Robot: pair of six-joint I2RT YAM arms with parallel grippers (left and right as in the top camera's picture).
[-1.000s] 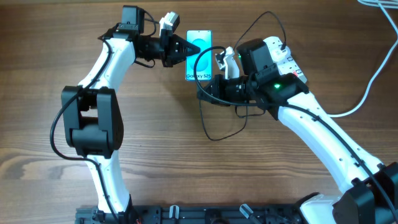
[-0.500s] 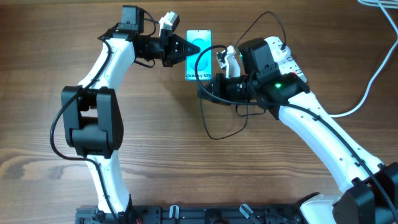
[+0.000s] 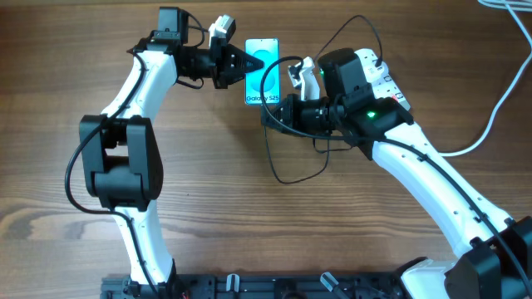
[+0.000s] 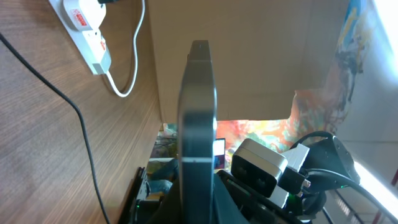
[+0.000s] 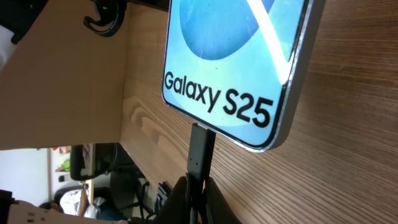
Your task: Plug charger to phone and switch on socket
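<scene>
step in hand: plugging in. the charger (image 3: 287, 176) is being brought to the phone (image 3: 261, 71), and the switch on the socket (image 4: 87, 34) is not yet attended to.
phone: held off the table (image 3: 249, 241) at the far middle, between the two arms, with its lettered end toward the right arm. the left wrist view shows it edge-on.
left gripper (image 3: 235, 65): pressed together on the phone's left side, pinching it steady.
right gripper (image 3: 274, 116): closed on the charger just behind the connector tip (image 5: 200, 152), with the thin black cable looping away below it.
connector: in the right wrist view the tip meets the phone's bottom edge just below the lettering. you cannot tell from these views whether it has entered the port or only rests against the rim.
socket: lies on the table beyond the right arm, partly hidden by it in the overhead view, with its white cord (image 3: 499, 108) running off to the right. the switch position cannot be read.
next move, as judged: push the tip straight along its own axis while the left gripper braces the phone. if it will not go in, check the alignment rather than add force.
risk: an off-axis push could tilt the phone in the pinch or bend the tip.
after that: you need one gripper freed to reach the socket switch.
</scene>
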